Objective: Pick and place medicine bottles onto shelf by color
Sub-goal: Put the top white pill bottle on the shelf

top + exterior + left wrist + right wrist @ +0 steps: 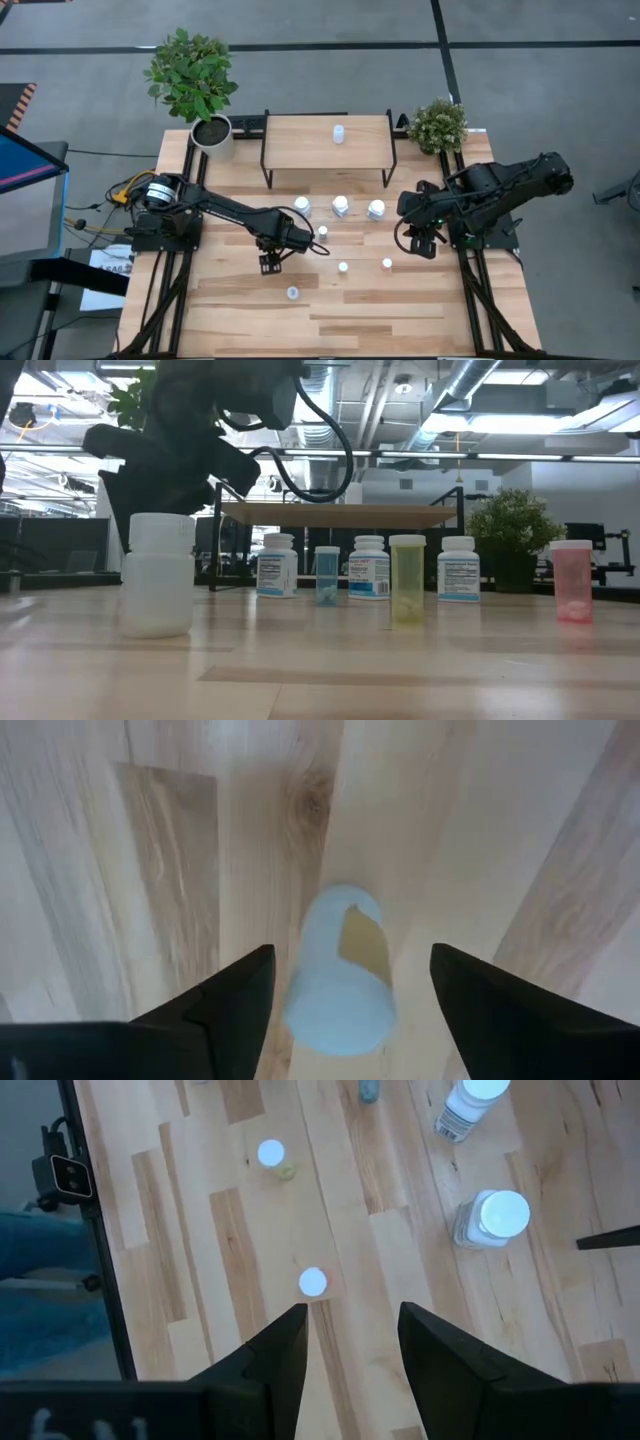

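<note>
Item 1, left gripper point(271, 262): I hold it low over the front-centre of the surface point(400, 320), jaws apart, pointing down. In the left wrist view a pale-blue bottle point(338, 990) stands upright between the two dark fingers point(225, 995), neither touching it. I judge the wide stance is there to straddle the cap before closing.

Item 2, right gripper point(350, 1345): parked at the right edge of the surface, jaws apart, holding nothing; waiting, I judge.

Item 3, shelf point(300, 140): at the back of the surface, between two potted plants. One small pale bottle point(338, 133) already stands on it; the other places are not yet filled.

Item 4, three larger white bottles point(340, 206): in a row just in front of the shelf, labels facing the low camera.

Item 5, small bottles: scattered nearer the front, well apart from each other.

View notes: the high view gives layout only; tints are unreadable there. The low view shows a yellow bottle point(407, 579) and a pink-orange bottle point(572, 581), and a blue one in the row, but hides the shelf top. Only the left wrist view shows the gap between fingers and bottle.
</note>
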`<action>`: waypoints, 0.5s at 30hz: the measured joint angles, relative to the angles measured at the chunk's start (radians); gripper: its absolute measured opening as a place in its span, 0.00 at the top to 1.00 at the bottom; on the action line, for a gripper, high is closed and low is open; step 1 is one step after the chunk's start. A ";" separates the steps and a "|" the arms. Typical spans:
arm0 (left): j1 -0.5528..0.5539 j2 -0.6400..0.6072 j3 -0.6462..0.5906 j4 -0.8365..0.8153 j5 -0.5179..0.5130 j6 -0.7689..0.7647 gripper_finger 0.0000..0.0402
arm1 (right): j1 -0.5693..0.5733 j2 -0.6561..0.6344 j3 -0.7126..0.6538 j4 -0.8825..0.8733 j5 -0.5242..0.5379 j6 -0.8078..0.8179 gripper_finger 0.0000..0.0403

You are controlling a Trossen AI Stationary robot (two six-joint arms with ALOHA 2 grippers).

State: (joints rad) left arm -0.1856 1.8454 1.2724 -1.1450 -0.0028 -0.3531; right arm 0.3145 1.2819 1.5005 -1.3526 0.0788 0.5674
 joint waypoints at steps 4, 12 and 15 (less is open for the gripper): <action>0.000 0.000 0.000 -0.015 -0.002 0.009 0.45 | 0.000 0.000 0.000 0.000 0.000 0.000 0.55; 0.000 0.000 0.000 -0.023 0.048 0.002 0.73 | 0.000 0.000 0.000 0.000 0.000 0.000 0.55; 0.000 0.001 0.013 -0.044 0.052 -0.004 0.73 | 0.000 0.000 0.000 0.000 0.000 0.000 0.55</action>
State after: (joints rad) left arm -0.1856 1.8460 1.2852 -1.1891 0.0490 -0.3571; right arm 0.3145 1.2819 1.5005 -1.3525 0.0788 0.5674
